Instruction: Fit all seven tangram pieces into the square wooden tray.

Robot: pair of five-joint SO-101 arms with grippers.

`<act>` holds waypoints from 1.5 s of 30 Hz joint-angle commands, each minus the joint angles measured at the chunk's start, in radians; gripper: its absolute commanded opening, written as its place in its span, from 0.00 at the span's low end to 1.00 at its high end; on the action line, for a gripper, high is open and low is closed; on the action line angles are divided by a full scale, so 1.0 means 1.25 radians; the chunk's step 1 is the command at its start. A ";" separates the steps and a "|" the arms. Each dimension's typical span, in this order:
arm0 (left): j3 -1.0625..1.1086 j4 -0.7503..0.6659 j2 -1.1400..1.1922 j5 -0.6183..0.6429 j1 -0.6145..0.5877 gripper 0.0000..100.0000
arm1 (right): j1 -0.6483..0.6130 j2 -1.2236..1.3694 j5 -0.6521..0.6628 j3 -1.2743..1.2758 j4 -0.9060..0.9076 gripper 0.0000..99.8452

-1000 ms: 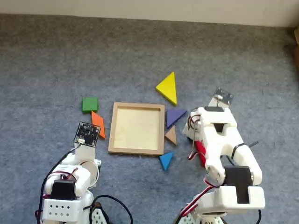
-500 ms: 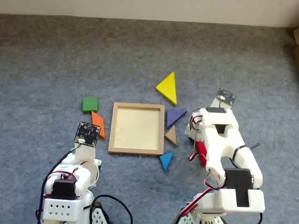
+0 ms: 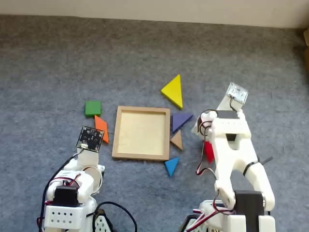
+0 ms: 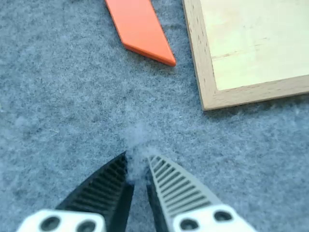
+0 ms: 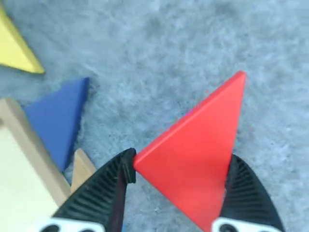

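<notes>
Right pincer [image 5: 181,166] clamped across a smooth red triangle [image 5: 193,154], its sharp corner pointing away from the wrist, over the fuzzy grey worktop [image 3: 58,63] to the right of the tray [image 3: 117,133]. The tray was pale wood, square, with a raised rim. The orange slanted bar [image 4: 140,29] lay just beside the tray's left rim, its long axis roughly along it. Left pincer [image 4: 137,162] was pinched closed on nothing.

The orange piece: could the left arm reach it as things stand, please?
Probably yes. The orange piece lies flat on carpet just ahead of the left claw, nothing between them; the claw is shut and empty, so must open first.
</notes>
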 commanded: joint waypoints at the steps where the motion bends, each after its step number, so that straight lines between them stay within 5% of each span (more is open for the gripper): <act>1: 0.015 0.005 -0.040 -0.006 -0.007 0.01 | -0.048 -0.060 0.033 -0.009 0.019 0.19; 21: 0.015 0.005 -0.040 -0.006 -0.007 0.01 | -0.357 -0.074 0.037 -0.040 -0.001 0.19; 45: 0.015 0.005 -0.040 -0.006 -0.007 0.01 | -0.458 0.036 0.032 -0.044 -0.233 0.19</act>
